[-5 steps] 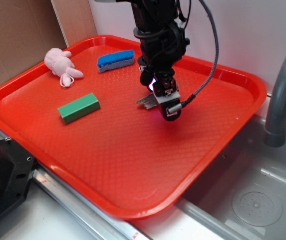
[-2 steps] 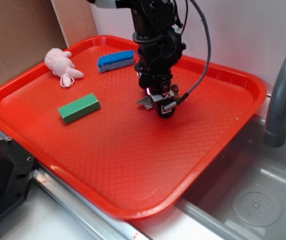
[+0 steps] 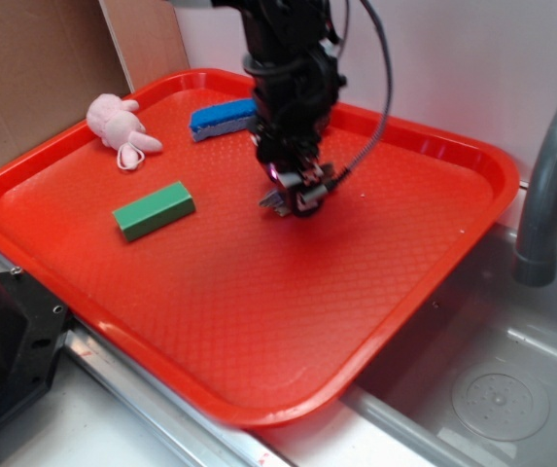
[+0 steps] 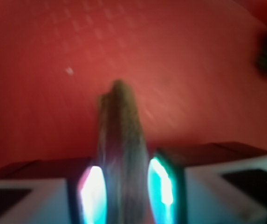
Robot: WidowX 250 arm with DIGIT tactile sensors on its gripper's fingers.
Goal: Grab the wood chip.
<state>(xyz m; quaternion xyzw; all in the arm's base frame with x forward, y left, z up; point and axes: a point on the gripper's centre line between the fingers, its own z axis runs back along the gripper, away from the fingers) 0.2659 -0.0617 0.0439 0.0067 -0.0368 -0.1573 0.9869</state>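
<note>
- pink plush toy [image 3: 118, 125]: on the red tray [image 3: 259, 321], far-left part, near the rim, well apart from the arm
- green block [image 3: 154, 210]: flat on the tray, nearer the front than the toy, left of the pincer
- blue sponge [image 3: 222, 117]: at the tray's far side, partly behind the arm
- pincer [image 3: 297, 192]: low over the tray's middle, right of the green block; clamped on the wood chip [image 3: 276, 201]
- wrist view: blurred; chip [image 4: 121, 154] stands between the two fingers [image 4: 163, 189], both lit pads tight against it, its tip sticking out past them over the tray [image 4: 54, 70]
- exterior view: one jagged end of the chip shows at the pincer's left side; cannot tell if it touches the tray
- grey faucet [image 3: 550, 185]: off the tray's right edge, above the sink [image 3: 472, 389]
</note>
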